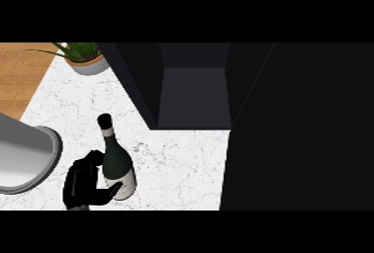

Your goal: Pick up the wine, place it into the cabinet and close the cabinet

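**Hand at the wine**

The wine [116,163] stands on the white worktop [182,168], in front of the open cabinet [194,94]. The left hand [82,183] curls round its base. A plant [84,57] sits far back.

Dark glass on the wine bottle [116,163], glossy, with a pale matt band at the neck and a whitish label low down, right against the curled fingers [91,163] of the left hand [84,185], itself a matt black, plastic-looking. Under the fingers, the counter [182,163] shows white marble with fine grey veins, smooth. Beyond the fingertips, the cabinet [194,94] looks matt charcoal. Far past them, warm wood grain [22,74] and a plant pot [89,64], pale and matt.
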